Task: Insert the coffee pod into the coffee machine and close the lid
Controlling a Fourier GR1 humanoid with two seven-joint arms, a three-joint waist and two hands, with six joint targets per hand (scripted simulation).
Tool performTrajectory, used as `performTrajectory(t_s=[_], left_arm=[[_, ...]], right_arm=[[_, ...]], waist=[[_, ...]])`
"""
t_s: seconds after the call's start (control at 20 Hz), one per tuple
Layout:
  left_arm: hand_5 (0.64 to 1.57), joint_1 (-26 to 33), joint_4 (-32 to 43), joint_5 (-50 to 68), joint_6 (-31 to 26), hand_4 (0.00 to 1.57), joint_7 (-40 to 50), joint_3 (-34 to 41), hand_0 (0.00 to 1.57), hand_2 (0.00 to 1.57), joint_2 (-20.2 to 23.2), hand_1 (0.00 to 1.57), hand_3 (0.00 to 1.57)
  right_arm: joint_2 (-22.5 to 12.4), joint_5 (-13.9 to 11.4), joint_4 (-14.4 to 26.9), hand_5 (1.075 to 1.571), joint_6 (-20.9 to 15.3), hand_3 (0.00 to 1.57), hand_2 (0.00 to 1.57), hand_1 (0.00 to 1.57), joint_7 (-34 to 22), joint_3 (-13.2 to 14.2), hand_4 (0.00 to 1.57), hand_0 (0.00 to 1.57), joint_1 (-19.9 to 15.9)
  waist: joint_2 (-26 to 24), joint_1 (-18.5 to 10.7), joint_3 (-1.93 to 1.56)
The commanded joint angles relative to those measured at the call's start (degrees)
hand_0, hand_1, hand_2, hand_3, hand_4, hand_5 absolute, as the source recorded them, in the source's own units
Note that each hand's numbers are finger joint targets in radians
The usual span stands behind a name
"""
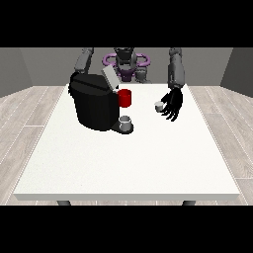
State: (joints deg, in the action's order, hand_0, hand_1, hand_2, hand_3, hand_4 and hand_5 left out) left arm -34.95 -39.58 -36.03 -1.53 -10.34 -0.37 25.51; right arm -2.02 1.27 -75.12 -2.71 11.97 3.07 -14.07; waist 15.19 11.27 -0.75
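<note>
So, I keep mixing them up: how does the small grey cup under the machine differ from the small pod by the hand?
The grey cup stands on the coffee machine base, in front; the coffee pod stands on the table. The cup looks larger and darker; the pod is paler. The hand at the view's right is beside the pod only. Both stand upright.

Robot hand (173,104) at view's right lowered over the table, fingers spread downward, relaxed.

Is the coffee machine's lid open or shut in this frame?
Open. The grey lid stands tilted up above the black coffee machine rather than lying flat on its top.
</note>
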Motion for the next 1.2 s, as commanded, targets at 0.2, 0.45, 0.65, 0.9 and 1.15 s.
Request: performTrajectory(t_s=[0.2, 0.45, 0.65, 0.9, 1.15], left_arm=[[1.571, -0.2, 1.8, -2.7, 1.7, 0.14, -0.5, -2.4, 1.21, 1.3, -5.8, 1.21, 1.2], [1.571, 0.3, 2.2, -2.4, 2.0, 0.66, -6.5, -1.5, 1.38, 1.42, -5.2, 1.38, 1.35], [1.571, -0.8, 1.0, -2.3, 1.1, 0.68, -5.9, -1.7, 1.37, 1.42, -8.1, 1.37, 1.37], [1.571, -1.3, 3.1, -0.6, -0.1, 0.61, -8.3, 1.0, 1.44, 1.42, -7.5, 1.44, 1.31], [1.571, -7.0, -0.1, -0.9, -3.2, 0.58, -2.4, 0.6, 1.45, 1.39, -9.3, 1.45, 1.3]], right_arm=[[0.3, 0.7, 2.8, 1.571, -0.9, 0.0, 0.0, 0.0, 0.5, 1.5, 0.41, 0.0, -1.8], [-1.6, 2.5, 2.4, 1.571, 0.9, 0.0, 0.0, 0.0, -0.3, 3.0, 0.32, 0.0, -1.4], [-1.5, 2.5, 7.1, 1.571, 0.2, 0.0, 0.0, 0.0, 1.9, 4.2, 0.28, 0.0, -0.6], [-1.9, 2.2, 5.2, 1.571, 0.3, 0.0, 0.0, 0.0, -0.7, 3.1, 0.28, 0.0, 0.1], [-2.9, 1.8, 10.7, 1.571, 1.9, 0.0, 0.0, 0.0, 4.9, 3.9, 0.22, 0.0, -0.3]], waist=[[-0.3, -1.7, 0.76], [-1.3, -2.0, 0.77], [-3.6, -3.8, 0.75], [-6.3, -3.6, 0.77], [-7.1, -4.5, 0.73]])
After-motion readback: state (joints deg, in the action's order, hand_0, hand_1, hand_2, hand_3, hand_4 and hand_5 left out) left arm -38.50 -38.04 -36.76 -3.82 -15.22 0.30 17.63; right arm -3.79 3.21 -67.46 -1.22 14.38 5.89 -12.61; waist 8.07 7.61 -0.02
